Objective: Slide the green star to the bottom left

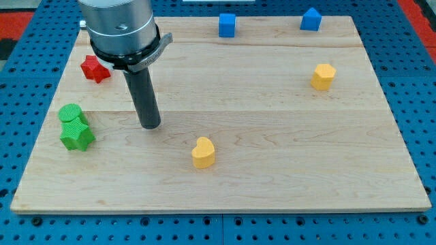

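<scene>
The bare rod has no jaws; my tip point(150, 125) stands apart, right of the green star point(77, 137).

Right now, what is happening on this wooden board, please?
A robot arm with a dark rod is working on the wooden board. My tip rests on the board to the right of the green star, not touching it. A second green block sits against the star's top side. The star is near the left edge, not yet at the bottom left corner.
</scene>
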